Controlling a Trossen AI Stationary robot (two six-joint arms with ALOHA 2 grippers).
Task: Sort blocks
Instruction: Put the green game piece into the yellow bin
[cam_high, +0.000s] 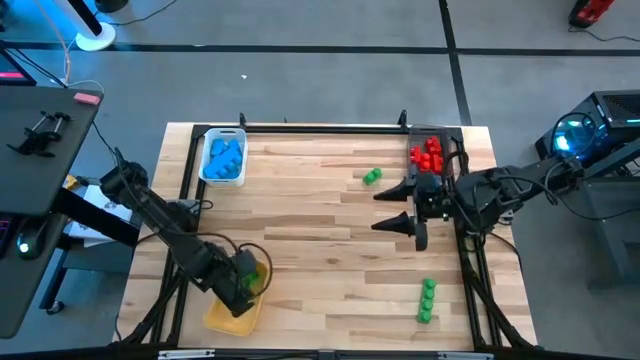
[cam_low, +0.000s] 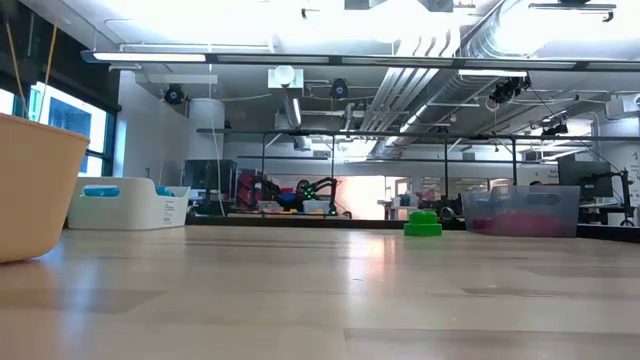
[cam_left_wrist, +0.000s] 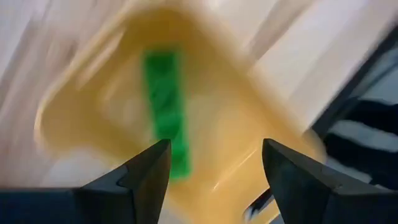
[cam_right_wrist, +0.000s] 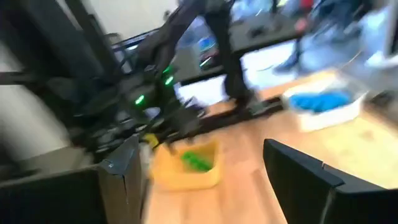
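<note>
In the overhead picture's lower left, the left gripper (cam_high: 243, 285) hangs over the yellow plastic tray (cam_high: 222, 317), covering most of it. Its wrist camera shows the fingers spread with nothing between them, and a long green studded brick (cam_left_wrist: 166, 109), blurred, lying in the tray. Right of centre, the right gripper (cam_high: 396, 209) hovers above the wooden table (cam_high: 300, 240), fingers wide apart and empty. Blue bricks (cam_high: 224, 156) fill the white tray (cam_high: 204, 168) at upper left; red bricks (cam_high: 428, 154) sit in the grey tray (cam_high: 447, 135) at upper right, partly under the arm. One small green brick (cam_high: 372, 177) lies near the top centre, and a green brick row (cam_high: 427, 300) lies at lower right.
</note>
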